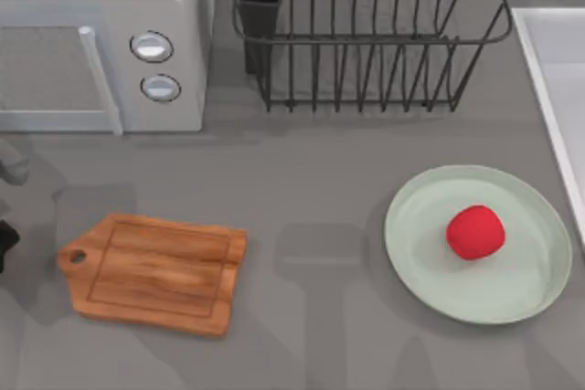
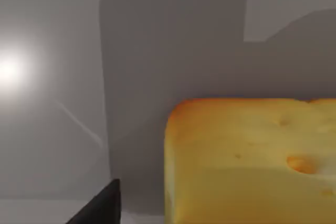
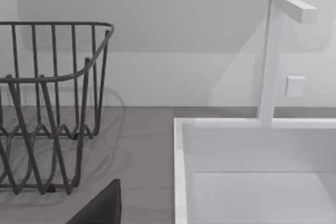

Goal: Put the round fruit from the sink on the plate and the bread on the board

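Lower right of top view: round fruit (image 1: 475,232) on plate (image 1: 430,262). Board (image 1: 155,273) bare. Bread (image 2: 252,161) near left hand; grip state cannot be told. Risk: loaf slipping if pinched off-centre.

There is one round fruit (image 1: 475,232), one plate (image 1: 430,262), one bread (image 2: 252,161), one board (image 1: 155,273), one sink (image 3: 252,171), one dish rack (image 1: 366,34) and one microwave (image 1: 101,38).

Matte black wedge-shaped fingers (image 2: 100,205), grey arm segment (image 1: 11,168)

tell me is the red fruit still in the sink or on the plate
On the plate: the round fruit rests inside the plate's rim, apart from the sink.
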### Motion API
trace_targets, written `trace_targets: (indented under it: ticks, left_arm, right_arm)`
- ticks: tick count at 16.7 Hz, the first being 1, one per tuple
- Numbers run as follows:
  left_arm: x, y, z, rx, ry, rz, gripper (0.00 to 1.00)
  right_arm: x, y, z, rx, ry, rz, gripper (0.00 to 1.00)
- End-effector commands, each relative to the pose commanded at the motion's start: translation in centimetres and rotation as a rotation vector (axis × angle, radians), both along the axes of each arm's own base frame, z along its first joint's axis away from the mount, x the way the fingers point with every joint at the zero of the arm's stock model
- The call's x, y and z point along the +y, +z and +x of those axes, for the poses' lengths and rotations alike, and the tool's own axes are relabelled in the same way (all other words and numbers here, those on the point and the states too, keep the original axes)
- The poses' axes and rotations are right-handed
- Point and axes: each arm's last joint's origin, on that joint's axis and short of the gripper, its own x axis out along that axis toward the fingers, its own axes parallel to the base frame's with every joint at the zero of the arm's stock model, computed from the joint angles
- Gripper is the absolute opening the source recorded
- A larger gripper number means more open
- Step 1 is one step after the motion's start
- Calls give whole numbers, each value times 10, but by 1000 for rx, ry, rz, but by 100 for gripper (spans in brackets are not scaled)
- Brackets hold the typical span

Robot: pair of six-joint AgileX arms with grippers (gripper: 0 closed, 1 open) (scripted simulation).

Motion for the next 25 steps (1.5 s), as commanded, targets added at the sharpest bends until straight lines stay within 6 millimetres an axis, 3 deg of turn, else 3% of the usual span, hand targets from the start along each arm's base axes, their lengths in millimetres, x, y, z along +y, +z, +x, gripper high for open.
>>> trace_targets:
  ticks: [3, 16, 25]
  left_arm:
    - [0, 0, 0, 0, 0, 0, 100]
    - [0, 0, 0, 0, 0, 0, 2]
    - [0, 1, -1, -1, 0, 0, 0]
  right_arm:
    - [0, 0, 0, 0, 0, 0, 100]
    - [0, 0, 0, 0, 0, 0, 100]
    - [0, 0, 0, 0, 0, 0, 100]
